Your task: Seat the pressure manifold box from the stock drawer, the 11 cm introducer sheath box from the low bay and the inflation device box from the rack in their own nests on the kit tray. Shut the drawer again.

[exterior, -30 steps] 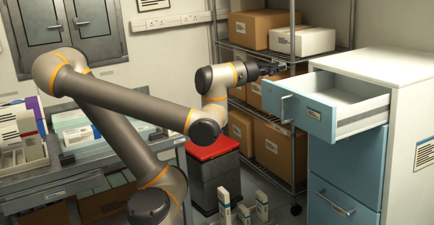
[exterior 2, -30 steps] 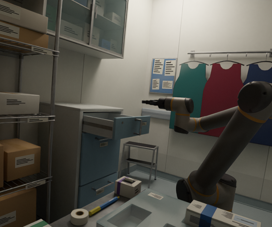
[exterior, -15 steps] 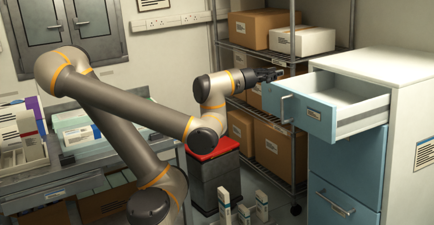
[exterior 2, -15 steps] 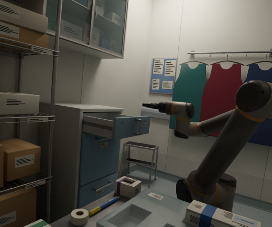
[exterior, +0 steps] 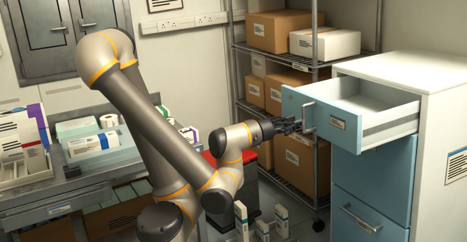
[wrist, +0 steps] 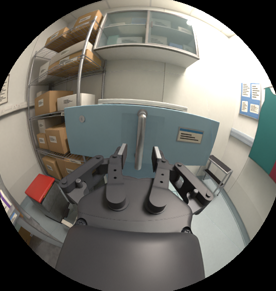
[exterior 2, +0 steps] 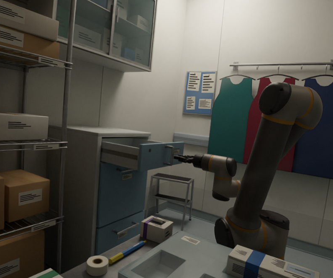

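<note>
The top stock drawer (exterior: 351,110) of the blue-fronted cabinet stands pulled out, and what shows of its inside is empty. Its metal handle (exterior: 308,117) is vertical on the blue front. My gripper (exterior: 295,125) is level with the lower part of the handle (wrist: 140,139), open and holding nothing. The handle bar stands between the two fingers in the wrist camera. On the bench, the pale kit tray (exterior: 101,147) carries a white box with a blue band (exterior: 93,142). An empty nest (exterior 2: 158,263) shows in the tray.
The wire rack (exterior: 287,77) of cardboard boxes stands right behind the drawer front. A red-topped bin (exterior: 240,175) sits under my wrist. Small boxes (exterior: 261,221) stand in the low bay. A step stool (exterior 2: 171,191) stands beside the cabinet. A tape roll (exterior 2: 97,265) and a purple-banded box (exterior 2: 156,228) lie on the bench.
</note>
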